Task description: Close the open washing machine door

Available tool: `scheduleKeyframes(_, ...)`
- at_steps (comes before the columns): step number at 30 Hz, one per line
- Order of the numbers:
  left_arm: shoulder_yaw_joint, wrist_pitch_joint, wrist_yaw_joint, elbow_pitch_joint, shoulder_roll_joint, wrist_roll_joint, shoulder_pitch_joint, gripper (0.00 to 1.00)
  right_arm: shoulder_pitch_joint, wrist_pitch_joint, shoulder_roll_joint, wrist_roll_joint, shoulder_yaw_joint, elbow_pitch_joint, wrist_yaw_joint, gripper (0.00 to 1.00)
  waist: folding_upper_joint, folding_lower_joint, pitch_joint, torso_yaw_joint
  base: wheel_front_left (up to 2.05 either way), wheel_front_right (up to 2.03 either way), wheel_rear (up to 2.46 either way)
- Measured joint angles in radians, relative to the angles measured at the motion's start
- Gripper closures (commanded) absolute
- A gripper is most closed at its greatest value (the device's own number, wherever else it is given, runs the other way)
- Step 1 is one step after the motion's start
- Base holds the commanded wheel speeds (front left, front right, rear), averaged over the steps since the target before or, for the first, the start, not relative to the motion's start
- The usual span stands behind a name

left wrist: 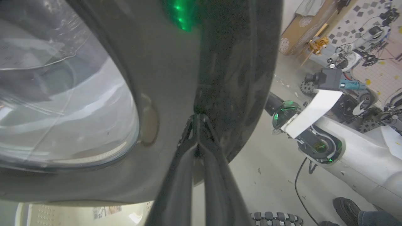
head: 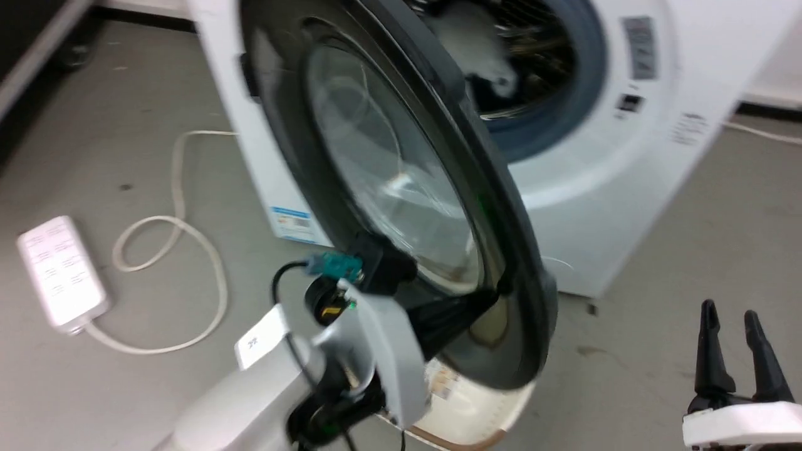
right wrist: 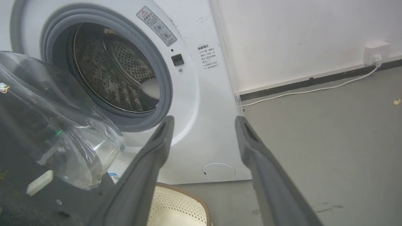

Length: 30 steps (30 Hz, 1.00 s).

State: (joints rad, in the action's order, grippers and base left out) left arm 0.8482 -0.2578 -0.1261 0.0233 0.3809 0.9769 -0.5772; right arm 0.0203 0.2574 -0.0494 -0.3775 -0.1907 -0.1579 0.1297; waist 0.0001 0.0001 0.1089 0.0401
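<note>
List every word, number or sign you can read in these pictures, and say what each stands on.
No wording reads clearly.
Warning sticker on the washing machine: red triangle sign; words too small.
Printed block beside the drum opening: too small.
Blue label at the machine's lower corner: blurred.
Tag on the left arm: two marks, unreadable.

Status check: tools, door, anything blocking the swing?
Left tool shut, tips against the black rim of the washing machine door. Right tool open, empty, clear of it. Door partly open. Cream basket sits under door's lower edge.
</note>
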Motion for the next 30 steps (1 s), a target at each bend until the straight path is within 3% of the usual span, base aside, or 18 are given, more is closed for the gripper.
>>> scheduleKeyframes(7, 0.079, 0.116, 0.0, -0.134, -0.02, 0.046, -0.121, 1.0, 0.004, 0.0, 0.0, -0.002, -0.009, -0.002, 0.0, 0.0, 0.0, 0.0001, 0.018, -0.086, 0.0, 0.0, 0.0)
scheduleKeyframes(11, 0.026, 0.22, 0.003, -0.205, 0.015, 0.055, -0.13, 1.0, -0.002, 0.0, 0.0, -0.003, -0.013, -0.003, 0.0, 0.0, 0.0, 0.0001, -0.003, -0.072, 0.0, 0.0, 0.0)
scheduleKeyframes(16, -0.107, 0.386, 0.126, -0.27, 0.081, 0.023, -0.131, 1.0, -0.012, 0.0, 0.0, -0.002, 0.002, -0.002, 0.0, 0.0, 0.0, 0.0, -0.04, -0.034, 0.0, 0.0, 0.0)
scheduleKeyframes(19, -0.19, 0.478, 0.219, -0.279, 0.112, -0.003, -0.113, 1.0, -0.012, 0.0, 0.0, -0.002, 0.012, -0.002, 0.0, 0.0, 0.0, -0.0001, -0.06, -0.013, 0.0, 0.0, 0.0)
scheduleKeyframes(20, -0.265, 0.507, 0.286, -0.276, 0.127, -0.023, -0.076, 1.0, -0.012, 0.0, 0.0, -0.002, 0.018, 0.0, 0.0, 0.0, 0.0, 0.0, -0.073, -0.003, 0.0, 0.0, 0.0)
scheduleKeyframes(23, -0.395, 0.514, 0.37, -0.229, 0.138, -0.099, 0.017, 1.0, -0.013, 0.0, 0.0, -0.002, 0.026, 0.007, 0.0, 0.0, 0.0, -0.0001, -0.09, 0.004, 0.0, 0.0, 0.0)
scheduleKeyframes(26, -0.53, 0.515, 0.406, -0.161, 0.129, -0.199, 0.144, 1.0, -0.015, 0.0, 0.0, -0.002, 0.037, 0.014, 0.0, 0.0, 0.0, -0.0002, -0.098, -0.003, 0.0, 0.0, 0.0)
scheduleKeyframes(30, -0.583, 0.515, 0.387, -0.152, 0.093, -0.247, 0.33, 1.0, -0.025, 0.0, 0.0, 0.0, 0.045, 0.022, 0.0, 0.0, 0.0, -0.0002, -0.107, -0.018, 0.0, 0.0, 0.0)
